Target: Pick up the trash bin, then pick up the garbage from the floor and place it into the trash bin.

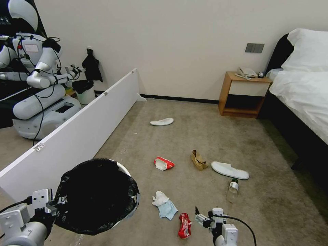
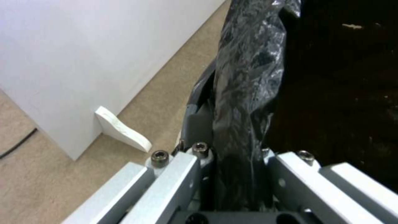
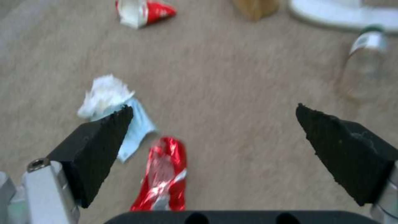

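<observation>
Left tool [image 2: 236, 174] clamps trash bin [image 1: 99, 196] — right tool [image 3: 213, 124] (spread) over can [image 3: 164, 177].

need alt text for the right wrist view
The right pincer hangs open above beige carpet, its two black fingertips spread wide over a crushed red can. A crumpled tissue, a red-white wrapper and a clear bottle lie beyond.

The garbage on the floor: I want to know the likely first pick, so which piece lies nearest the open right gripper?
The crushed red can, just beside the right gripper. The crumpled tissue, wrapper, paper bag and bottle lie farther off.
</observation>
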You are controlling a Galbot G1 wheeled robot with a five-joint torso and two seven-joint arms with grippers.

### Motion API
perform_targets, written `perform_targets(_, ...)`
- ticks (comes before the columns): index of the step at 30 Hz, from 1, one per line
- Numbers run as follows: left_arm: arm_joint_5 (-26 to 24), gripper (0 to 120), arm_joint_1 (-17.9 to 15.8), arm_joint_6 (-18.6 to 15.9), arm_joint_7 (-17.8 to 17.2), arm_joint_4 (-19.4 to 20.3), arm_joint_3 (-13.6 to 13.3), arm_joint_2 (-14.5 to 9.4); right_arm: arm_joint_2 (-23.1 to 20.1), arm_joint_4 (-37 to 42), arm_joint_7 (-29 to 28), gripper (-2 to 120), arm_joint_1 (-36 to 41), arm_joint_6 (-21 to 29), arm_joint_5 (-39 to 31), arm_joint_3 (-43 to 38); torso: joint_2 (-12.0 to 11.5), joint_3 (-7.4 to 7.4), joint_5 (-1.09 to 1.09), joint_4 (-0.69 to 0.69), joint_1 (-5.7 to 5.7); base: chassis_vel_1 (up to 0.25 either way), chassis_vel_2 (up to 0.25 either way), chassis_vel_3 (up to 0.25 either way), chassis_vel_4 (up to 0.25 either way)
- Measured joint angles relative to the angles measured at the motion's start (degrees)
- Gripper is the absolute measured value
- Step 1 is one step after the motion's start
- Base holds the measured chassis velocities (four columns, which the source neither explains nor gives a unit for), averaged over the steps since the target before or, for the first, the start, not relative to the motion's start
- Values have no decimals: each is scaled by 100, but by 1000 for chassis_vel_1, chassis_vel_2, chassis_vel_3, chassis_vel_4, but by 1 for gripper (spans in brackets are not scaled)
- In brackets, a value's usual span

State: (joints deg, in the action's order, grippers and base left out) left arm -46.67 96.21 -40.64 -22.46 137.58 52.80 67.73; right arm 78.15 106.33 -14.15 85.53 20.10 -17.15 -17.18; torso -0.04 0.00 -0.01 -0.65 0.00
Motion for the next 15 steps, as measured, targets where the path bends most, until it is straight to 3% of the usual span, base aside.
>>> perform_targets(15,3,3,12,-18,6,24,-27,-13,124,-713,-39,100,-408,549,-278,458,0,0,0,0,0,0,0,0,0)
